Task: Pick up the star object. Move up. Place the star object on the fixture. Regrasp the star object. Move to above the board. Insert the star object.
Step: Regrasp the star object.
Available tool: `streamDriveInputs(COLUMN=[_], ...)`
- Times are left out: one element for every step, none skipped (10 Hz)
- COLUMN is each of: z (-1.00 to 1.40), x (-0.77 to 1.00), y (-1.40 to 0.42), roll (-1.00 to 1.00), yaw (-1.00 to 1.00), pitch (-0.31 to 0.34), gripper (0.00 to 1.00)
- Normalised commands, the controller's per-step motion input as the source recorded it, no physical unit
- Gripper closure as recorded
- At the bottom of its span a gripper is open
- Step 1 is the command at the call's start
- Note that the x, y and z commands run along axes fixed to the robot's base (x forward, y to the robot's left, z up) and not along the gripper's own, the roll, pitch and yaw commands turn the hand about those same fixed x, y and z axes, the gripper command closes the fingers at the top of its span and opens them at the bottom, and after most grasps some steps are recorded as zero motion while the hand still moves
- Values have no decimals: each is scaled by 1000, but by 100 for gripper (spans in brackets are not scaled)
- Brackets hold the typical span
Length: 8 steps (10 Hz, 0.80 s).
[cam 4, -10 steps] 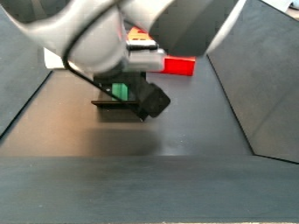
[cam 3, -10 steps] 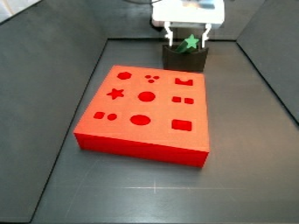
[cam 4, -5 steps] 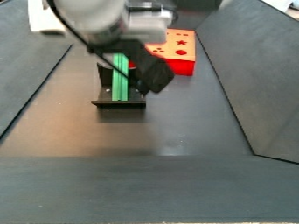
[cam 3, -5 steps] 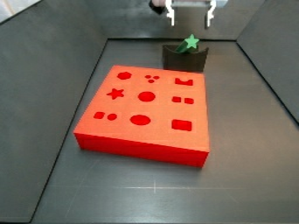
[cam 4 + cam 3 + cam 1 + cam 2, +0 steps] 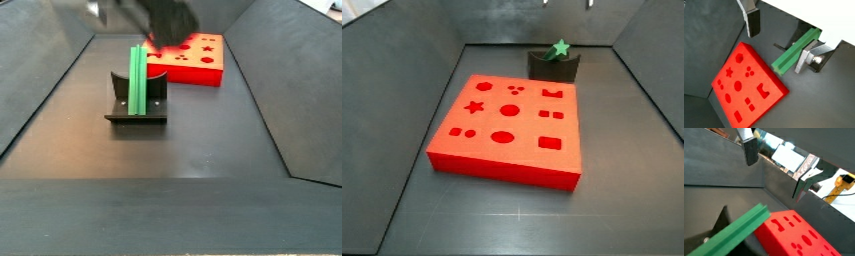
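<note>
The star object (image 5: 138, 78) stands propped in the notch of the fixture (image 5: 136, 110), leaning up against its back bracket with its star-shaped end (image 5: 559, 47) uppermost, just beside the board (image 5: 508, 127) but not touching it. In both wrist views the gripper (image 5: 781, 42) hangs high above the fixture with its jaws wide apart and nothing between the fingers (image 5: 749, 151) (the green prism lies well below them). In a side view only a blurred dark part of the arm (image 5: 167, 14) shows at the upper edge.
</note>
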Motion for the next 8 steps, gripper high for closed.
streamDriveInputs(z=[800,592,360,99,59,62,46,10], x=[-55,-71,-56,-24,-13,-22,-23,-9], y=[-1000,-870,-682,-429,-297,-56,-29,-44], roll=[1000,1000,1000,1000,1000,1000,1000,1000], yaw=[31,30,30,30,30,31,31,32], pitch=[43,37,35,33,32,32,30,25], gripper=[0,0,0,0,0,0,0,0])
